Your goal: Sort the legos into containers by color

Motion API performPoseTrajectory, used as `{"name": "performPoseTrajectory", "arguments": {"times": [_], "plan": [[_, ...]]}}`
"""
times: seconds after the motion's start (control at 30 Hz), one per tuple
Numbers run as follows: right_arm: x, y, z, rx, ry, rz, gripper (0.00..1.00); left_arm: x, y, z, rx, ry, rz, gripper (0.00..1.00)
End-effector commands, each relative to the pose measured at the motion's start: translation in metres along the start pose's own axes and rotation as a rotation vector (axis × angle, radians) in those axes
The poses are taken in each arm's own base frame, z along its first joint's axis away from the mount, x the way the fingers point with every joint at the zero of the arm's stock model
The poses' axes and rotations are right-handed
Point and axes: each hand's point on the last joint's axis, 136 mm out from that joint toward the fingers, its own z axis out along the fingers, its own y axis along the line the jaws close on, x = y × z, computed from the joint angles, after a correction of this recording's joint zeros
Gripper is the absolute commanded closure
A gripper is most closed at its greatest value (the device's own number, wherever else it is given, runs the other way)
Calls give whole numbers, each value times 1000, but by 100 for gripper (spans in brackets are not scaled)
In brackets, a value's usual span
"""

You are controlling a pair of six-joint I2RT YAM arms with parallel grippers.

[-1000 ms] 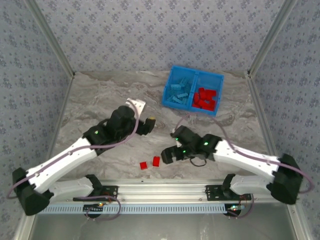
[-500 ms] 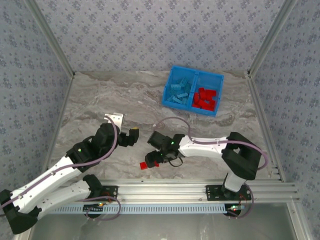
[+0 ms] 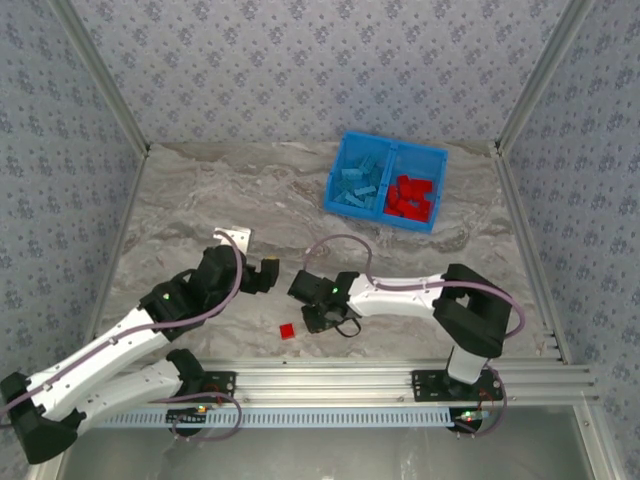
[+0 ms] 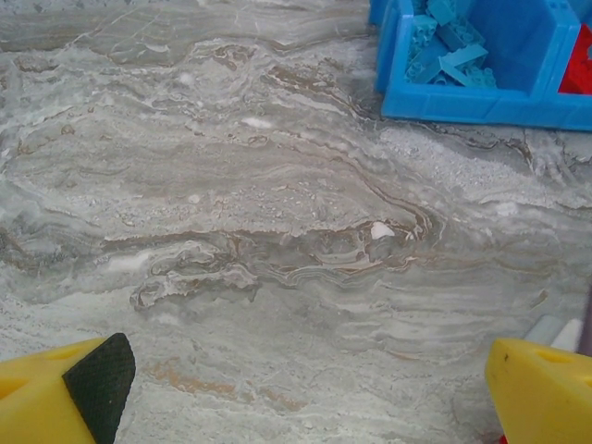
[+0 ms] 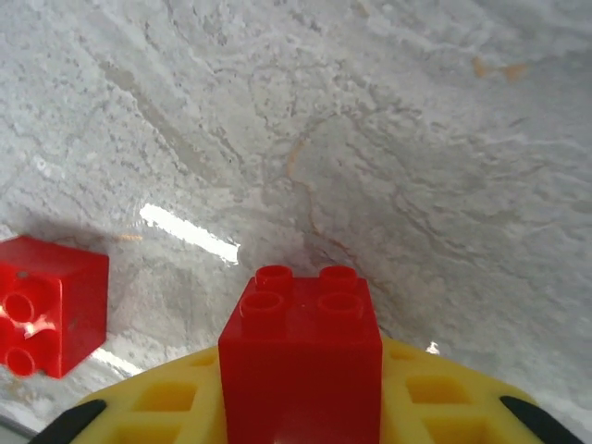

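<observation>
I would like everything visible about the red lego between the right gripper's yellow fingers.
The red lego is a glossy square plastic brick with four round studs, two by two, on the face turned up in the wrist view. It sits between the yellow fingers of the right gripper, over the marbled table. Whether the fingers press it is unclear. A second red brick lies apart, to its left.

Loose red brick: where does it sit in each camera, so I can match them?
Top external: loose red brick near the front edge, left of the right gripper.
Right wrist: the brick at the left edge, studs up, left of the held red brick.
Left wrist: red sliver at bottom edge, too small to identify.
Shared landmark: the marble table.
</observation>
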Motion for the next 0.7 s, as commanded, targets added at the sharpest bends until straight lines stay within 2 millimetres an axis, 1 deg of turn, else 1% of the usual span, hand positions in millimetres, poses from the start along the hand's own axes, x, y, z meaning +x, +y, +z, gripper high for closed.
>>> {"name": "performPoseTrajectory", "arguments": {"times": [0.0, 0.07, 0.13, 0.17, 0.27, 0.3, 0.33, 0.4, 0.43, 0.47, 0.5, 0.53, 0.57, 0.6, 0.63, 0.67], "plan": [[-6, -18, -27, 58, -83, 25, 74, -18, -6, -5, 28, -36, -19, 1], [-18, -24, -48, 59, -157, 32, 78, -20, -10, -5, 47, -38, -16, 1], [-36, -35, -75, 68, -252, 41, 78, -22, -16, -6, 81, -42, -13, 1], [-41, -44, -88, 89, -283, 44, 77, -22, -20, -5, 99, -42, -13, 1], [-70, -76, -132, 142, -405, 62, 76, -22, -38, -5, 189, -28, -1, 1], [-81, -90, -145, 165, -449, 68, 75, -21, -44, -4, 218, -18, 3, 1], [-92, -105, -157, 178, -486, 84, 75, -20, -49, -4, 245, -8, 7, 1], [-113, -134, -174, 197, -534, 130, 75, -18, -56, -2, 270, 4, 9, 1], [-124, -150, -182, 214, -561, 152, 74, -18, -57, -1, 276, 8, 7, 1], [-133, -165, -186, 234, -575, 176, 74, -18, -58, -1, 280, 9, 5, 1], [-145, -181, -190, 243, -596, 208, 74, -17, -59, -1, 285, 11, 1, 1], [-156, -202, -191, 268, -600, 249, 74, -16, -61, -1, 295, 12, -1, 1], [-161, -220, -187, 295, -587, 280, 74, -16, -62, -2, 306, 15, -4, 1], [-177, -235, -192, 310, -604, 313, 75, -14, -65, -3, 324, 20, -5, 1], [-187, -252, -192, 325, -605, 347, 75, -13, -70, -4, 351, 30, -2, 1], [-196, -264, -187, 334, -600, 368, 75, -11, -74, -5, 376, 41, 5, 1]]}}
